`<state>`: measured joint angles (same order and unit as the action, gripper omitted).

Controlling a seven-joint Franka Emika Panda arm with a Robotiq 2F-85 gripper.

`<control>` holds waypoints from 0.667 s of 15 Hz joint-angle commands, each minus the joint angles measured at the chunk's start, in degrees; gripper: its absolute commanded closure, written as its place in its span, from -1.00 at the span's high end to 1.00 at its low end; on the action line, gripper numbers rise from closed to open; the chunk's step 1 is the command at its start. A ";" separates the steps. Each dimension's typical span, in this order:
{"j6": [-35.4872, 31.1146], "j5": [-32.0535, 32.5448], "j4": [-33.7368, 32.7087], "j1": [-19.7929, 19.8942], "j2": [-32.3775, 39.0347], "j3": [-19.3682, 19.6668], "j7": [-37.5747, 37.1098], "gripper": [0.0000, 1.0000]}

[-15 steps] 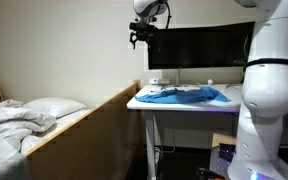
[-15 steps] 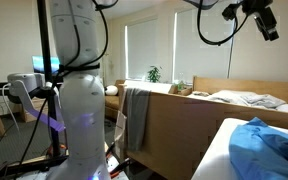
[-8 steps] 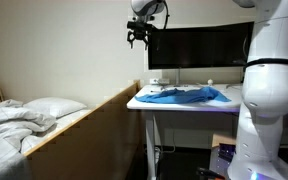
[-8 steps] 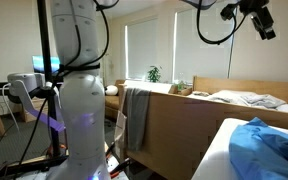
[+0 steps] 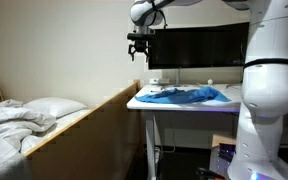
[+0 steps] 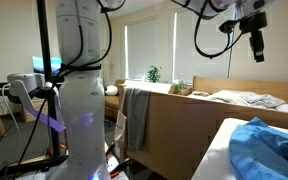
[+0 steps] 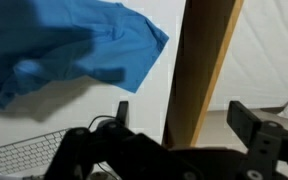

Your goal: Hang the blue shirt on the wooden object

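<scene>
Blue shirt [image 5: 184,95] lay crumpled on the white table [image 5: 144,103], not held by anything; also seen in an exterior view at the lower corner [image 6: 269,150]. In the wrist view the shirt [image 7: 64,50] covered the upper part of the table top [image 7: 149,105], one corner pointing toward the wooden board [image 7: 204,60] that ran just beside the table edge. In both exterior views the wooden board [image 5: 94,120] [image 6: 174,125] stood as a low wall between table and bed [image 5: 14,125]. A grey cloth [image 6: 134,115] was draped over the board's end. A dark monitor [image 5: 199,45] stood behind the shirt on the table. The gripper [image 5: 138,50] hung high up, well above the table and shirt, near the table's board-side end, pointing down; same in an exterior view [image 6: 258,55]. In the wrist view the gripper [image 7: 179,115] showed its two fingers [image 7: 121,110] spread apart with nothing between them, empty. The white robot body [image 5: 269,100] [image 6: 79,110] stood next to the table.
</scene>
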<state>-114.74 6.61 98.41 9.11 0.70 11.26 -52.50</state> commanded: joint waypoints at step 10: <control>1.71 -10.36 13.47 3.67 0.95 3.35 2.02 1.00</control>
<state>-113.11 -1.87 110.31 11.60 1.46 14.40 -51.93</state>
